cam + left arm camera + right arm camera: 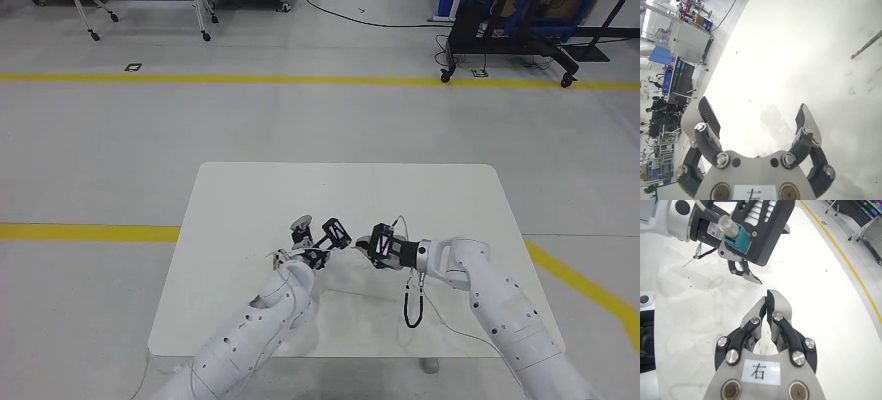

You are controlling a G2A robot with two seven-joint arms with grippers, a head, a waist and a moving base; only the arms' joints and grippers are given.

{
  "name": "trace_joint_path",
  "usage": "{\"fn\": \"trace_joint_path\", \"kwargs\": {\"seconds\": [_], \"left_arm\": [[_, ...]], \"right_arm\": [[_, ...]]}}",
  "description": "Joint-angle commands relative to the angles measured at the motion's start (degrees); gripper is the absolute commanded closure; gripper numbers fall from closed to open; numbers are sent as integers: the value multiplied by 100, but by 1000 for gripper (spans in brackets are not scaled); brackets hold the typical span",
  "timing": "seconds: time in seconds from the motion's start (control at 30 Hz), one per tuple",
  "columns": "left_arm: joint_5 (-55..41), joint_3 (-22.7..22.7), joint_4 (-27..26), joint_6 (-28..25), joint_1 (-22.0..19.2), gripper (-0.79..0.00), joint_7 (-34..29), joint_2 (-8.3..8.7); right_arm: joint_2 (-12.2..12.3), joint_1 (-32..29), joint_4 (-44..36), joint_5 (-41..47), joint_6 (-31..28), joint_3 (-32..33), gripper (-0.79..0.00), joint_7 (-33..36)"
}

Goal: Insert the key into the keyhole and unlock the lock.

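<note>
On the white table [250,200] both arms meet at the middle. My left gripper [320,235] is open and hangs over bare tabletop; in the left wrist view its gripper [753,103] has wide-spread ribbed pads with nothing between them. My right gripper [357,246] is shut, and in the right wrist view its gripper [767,295] has its pads pressed together with nothing visible between them. Its tips sit just short of one finger [753,278] of the left gripper, below the left wrist's black camera block [761,228].
A thin grey strip [865,46] lies over the tabletop at the left wrist view's edge. A white tie [689,261] hangs off the left arm. A black cable loop [412,305] dangles from the right forearm. A yellow floor line [90,232] runs past the table.
</note>
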Motion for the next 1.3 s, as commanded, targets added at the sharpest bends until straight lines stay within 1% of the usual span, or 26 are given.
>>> {"fn": "trace_joint_path", "kwargs": {"seconds": [0.0,0.13,0.23,0.53,0.57,0.6,0.67,0.7,0.73,0.77,0.8,0.83,0.87,0.9,0.93,1.0,1.27], "left_arm": [[-12,-125,-24,27,17,-785,44,12],[-34,-582,-299,68,160,-785,158,101],[-188,-1081,-868,52,460,-785,315,210],[-188,-1081,-868,52,460,-785,315,210],[-188,-1081,-868,52,460,-785,315,210],[-253,-1122,-860,77,496,-785,382,212],[-745,-1434,-830,25,651,-785,719,245],[-1216,-1651,-836,-201,735,-785,931,268],[-1955,-1921,-855,-647,835,-785,1165,296],[-2855,-2259,-840,-1288,922,-785,1383,334],[-3771,-2649,-737,-1985,984,-785,1539,382],[-4468,-3027,-560,-2566,1009,-785,1588,436],[-4767,-3348,-405,-2848,1007,-785,1603,489],[-4815,-3544,-321,-2959,1025,-785,1622,529],[-4830,-3628,-296,-3034,1043,-785,1658,548],[-4830,-3628,-296,-3034,1043,-785,1658,548],[-4830,-3628,-296,-3034,1043,-785,1658,548]], "right_arm": [[36,-101,-89,22,-32,130,0,-146],[99,-260,-239,56,-193,330,0,-316],[99,-260,-239,56,-193,330,0,-316],[97,-268,-247,69,-171,327,0,-328],[88,-307,-260,202,-168,298,0,-421],[84,-314,-248,311,-206,286,0,-500],[66,-269,-142,622,-180,290,0,-673],[51,-237,-90,785,-158,264,0,-747],[32,-200,-45,999,-185,228,0,-865],[12,-160,19,1264,-229,206,0,-1026],[-7,-115,92,1513,-308,180,0,-1178],[-22,-67,186,1703,-407,144,0,-1269],[-35,-7,275,1855,-471,114,0,-1324],[-51,48,358,2008,-509,83,0,-1375],[-67,107,431,2163,-561,43,0,-1413],[-85,185,543,2327,-661,-27,0,-1388],[-85,185,543,2327,-661,-27,0,-1388]]}}
